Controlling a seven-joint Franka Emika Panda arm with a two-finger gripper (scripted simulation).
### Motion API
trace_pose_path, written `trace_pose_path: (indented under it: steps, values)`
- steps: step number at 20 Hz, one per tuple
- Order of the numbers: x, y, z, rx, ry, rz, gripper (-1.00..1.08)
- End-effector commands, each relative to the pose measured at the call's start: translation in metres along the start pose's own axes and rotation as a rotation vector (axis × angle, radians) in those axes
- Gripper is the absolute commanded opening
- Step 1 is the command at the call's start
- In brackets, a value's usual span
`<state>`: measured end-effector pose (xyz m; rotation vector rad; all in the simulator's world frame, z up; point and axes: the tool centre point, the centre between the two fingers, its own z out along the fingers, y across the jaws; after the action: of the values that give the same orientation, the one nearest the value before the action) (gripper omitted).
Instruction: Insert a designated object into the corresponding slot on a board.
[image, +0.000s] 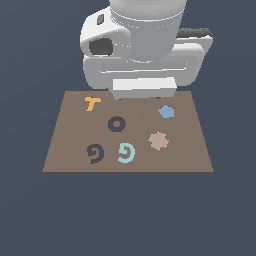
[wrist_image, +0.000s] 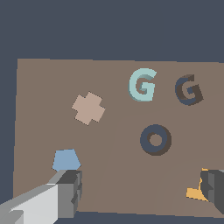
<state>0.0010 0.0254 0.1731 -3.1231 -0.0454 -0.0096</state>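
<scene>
On the brown board (image: 65, 150), the teal spiral (image: 127, 152) lies flat just beside the dark navy spiral slot (image: 95, 153), both curled like a "G" facing the same way, with no marked long axis. The pincer (wrist_image: 142, 188) hangs released and empty over the board's far edge, well apart from the spiral. The approach likely calls for centring the fingers (wrist_image: 70, 188) across the spiral's outer rim before descending.

Lighting: even, flat, moderate brightness; source direction indeterminable. Shadows: none cast on board (image: 70, 150). Glare: none. Focus: sharp throughout both views; edges slightly jagged.
</scene>
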Motion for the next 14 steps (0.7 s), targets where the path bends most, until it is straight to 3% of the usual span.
trace_pose_path:
  steps: [1,14]
  values:
    - [0.000,0.000,0.000,0.000,0.000,0.000,1.00]
    - [0.024,0.006,0.032,-0.005,-0.001,0.042,1.00]
